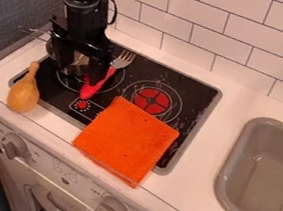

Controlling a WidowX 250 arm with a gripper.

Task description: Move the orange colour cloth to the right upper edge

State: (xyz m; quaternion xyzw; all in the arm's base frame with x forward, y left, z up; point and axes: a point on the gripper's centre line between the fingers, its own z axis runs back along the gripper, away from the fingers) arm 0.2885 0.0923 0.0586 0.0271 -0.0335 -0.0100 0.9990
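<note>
The orange cloth (128, 140) lies flat, partly on the black stove top (200, 92) and partly over the white counter's front edge. It sits right of and below my gripper (79, 71), well apart from it. The gripper hangs over the stove's left part, its two fingers spread, with a small metal pot (78, 60) behind and between them. The right finger hides part of the stove and stands close beside the red handle of a fork.
The red-handled fork (96, 84) lies on the stove. A tan gourd-shaped object (24, 93) rests at the stove's left edge. A grey sink (239, 156) is set in the counter at the right, and a tiled wall (193, 32) stands behind.
</note>
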